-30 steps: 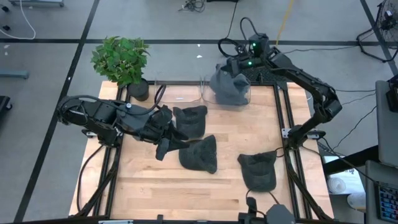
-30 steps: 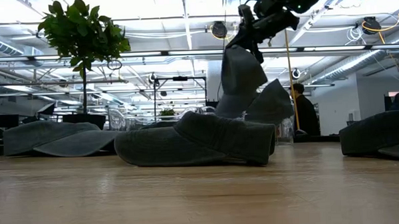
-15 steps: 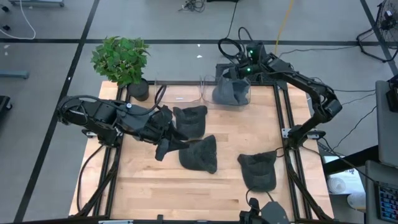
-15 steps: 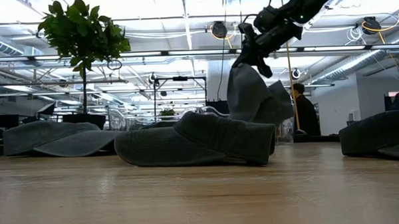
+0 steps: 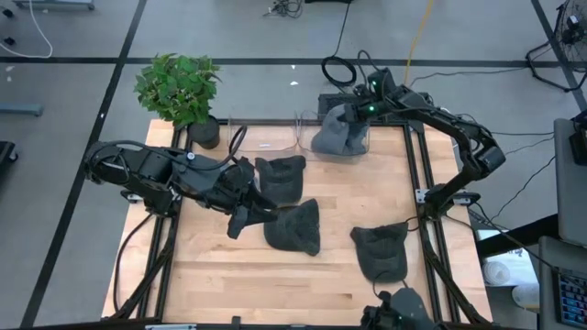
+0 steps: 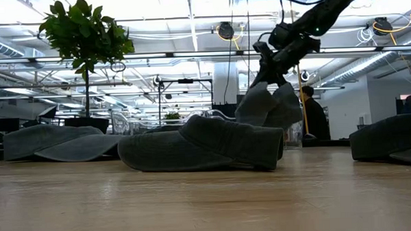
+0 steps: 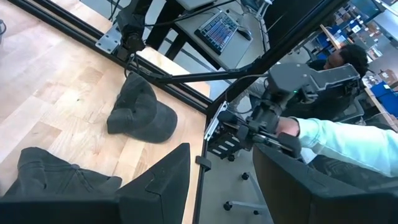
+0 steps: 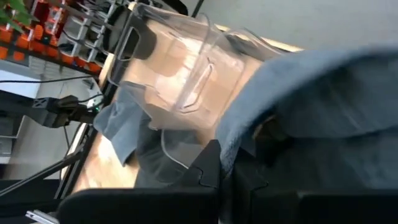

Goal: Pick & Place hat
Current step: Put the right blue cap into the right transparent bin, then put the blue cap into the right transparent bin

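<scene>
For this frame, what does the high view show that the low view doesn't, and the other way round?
Only the high view shows the left gripper, part open and high above the table, the clear bin at the table's far edge, and all three hats lying on the table at once. Only the low view shows the room behind, with a person standing there. Both show the right gripper shut on the held hat at the far edge, and the potted plant.
</scene>
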Controlling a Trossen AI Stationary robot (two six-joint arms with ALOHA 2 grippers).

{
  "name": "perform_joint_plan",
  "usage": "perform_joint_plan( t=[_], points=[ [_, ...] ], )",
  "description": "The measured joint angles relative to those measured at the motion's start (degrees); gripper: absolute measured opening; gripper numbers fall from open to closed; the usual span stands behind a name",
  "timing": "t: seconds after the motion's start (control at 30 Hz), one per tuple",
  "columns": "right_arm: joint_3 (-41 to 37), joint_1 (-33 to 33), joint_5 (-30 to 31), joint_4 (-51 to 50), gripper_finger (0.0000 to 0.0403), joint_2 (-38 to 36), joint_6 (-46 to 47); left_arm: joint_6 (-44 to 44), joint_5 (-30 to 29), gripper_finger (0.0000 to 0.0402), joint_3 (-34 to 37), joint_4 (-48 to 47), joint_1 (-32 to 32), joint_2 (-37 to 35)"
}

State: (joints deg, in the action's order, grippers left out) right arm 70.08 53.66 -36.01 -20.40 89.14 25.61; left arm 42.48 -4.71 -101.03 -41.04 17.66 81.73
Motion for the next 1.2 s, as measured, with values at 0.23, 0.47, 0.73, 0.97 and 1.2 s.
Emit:
perform_joint_plan(
  t=[0.23, 0.47, 0.73, 0.97, 1.2],
  points=[
    [-3.04, 1.62, -0.02, 0.84, 0.0, 0.0, -1.44, 0.18, -0.02, 0.0186, 0.0, -1.33, 0.0, 0.0],
    [-5.13, 1.89, 1.66, 1.13, 0.0001, 0.0, -1.92, 3.81, -0.05, 0.0186, 0.0, -1.92, -0.01, 0.0],
    [-5.15, 2.31, 0.34, 2.37, 0.0091, -1.83, -0.84, 4.54, 0.63, 0.0186, 0.0, -2.51, 0.0, 0.0],
    [-5.16, 4.84, 1.46, 3.01, 0.019, -7.59, -0.67, 4.63, 0.68, 0.0186, 0.02, -2.54, -0.01, 0.0],
    [-5.15, 1.68, 1.44, 2.37, 0.0201, -19.27, -2.16, 5.47, -3.86, 0.0186, 0.02, -5.22, -0.01, 0.0]
  ],
)
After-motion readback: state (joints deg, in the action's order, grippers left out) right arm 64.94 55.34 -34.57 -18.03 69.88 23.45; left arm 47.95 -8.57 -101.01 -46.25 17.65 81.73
